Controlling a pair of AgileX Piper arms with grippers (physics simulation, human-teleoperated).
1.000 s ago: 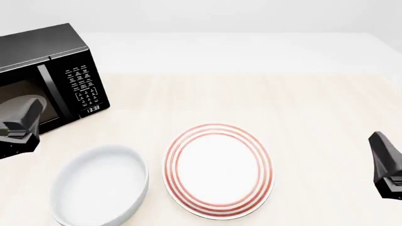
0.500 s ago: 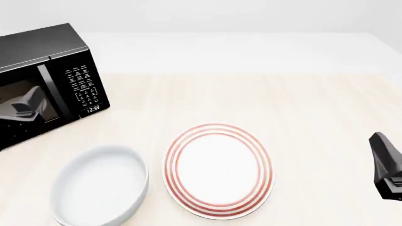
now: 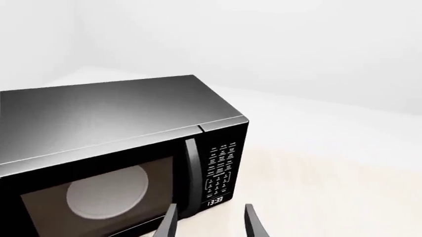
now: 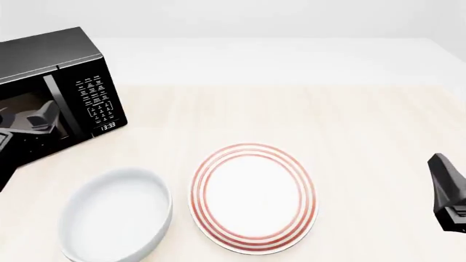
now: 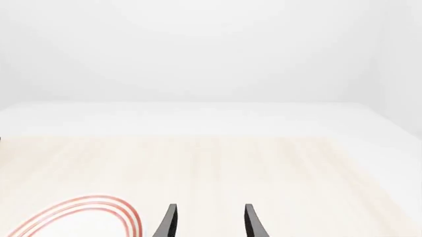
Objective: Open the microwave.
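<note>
Microwave (image 4: 58, 87): black, door shut, at the table's (image 4: 350, 125) far left corner. Left gripper (image 3: 207, 222): fingers parted, empty, just before the door handle (image 3: 191, 173). Right gripper (image 5: 207, 222): fingers parted, empty, near the right edge.

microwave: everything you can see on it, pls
The microwave is a black, boxy unit with a glossy top, standing upright at the table's far left, door shut. A dark glass door shows the white turntable inside. A vertical bar handle sits beside the white-lettered keypad, with a clock display reading 13:33 below. The left hand, open, hovers near the handle without touching.
</note>
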